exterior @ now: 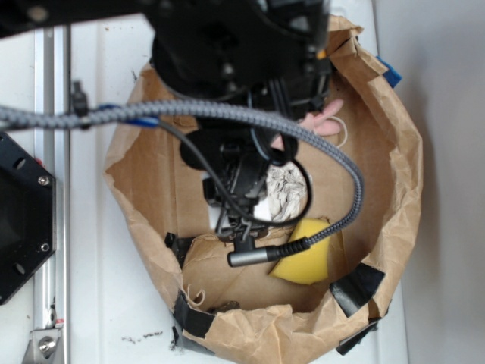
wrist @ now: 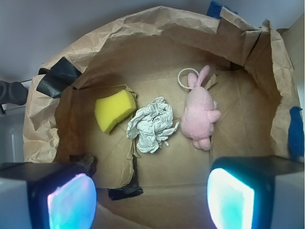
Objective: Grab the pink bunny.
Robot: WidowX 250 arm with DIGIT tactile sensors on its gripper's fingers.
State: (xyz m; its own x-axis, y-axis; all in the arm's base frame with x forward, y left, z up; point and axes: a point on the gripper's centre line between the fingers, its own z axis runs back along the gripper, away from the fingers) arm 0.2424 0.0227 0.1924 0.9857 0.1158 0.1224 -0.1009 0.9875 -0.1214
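The gripper (wrist: 150, 200) hung wide open and empty above the bag (wrist: 267, 62); the pink bunny (wrist: 200, 114) lay untouched, right of the paper wad (wrist: 151, 124) — descent and grasp remained.

Tool (wrist: 150, 200) hangs spread above the paper-bag nest (wrist: 143, 28), whose crumpled walls ring the floor on all sides. Pink bunny (wrist: 200, 114) lies at three o'clock from the paper wad (wrist: 151, 124), nearly touching it, so that flank is tight. Bare floor opens at the bunny's three and six o'clock. Yellow sponge (wrist: 113, 109) sits beyond the wad, clear.
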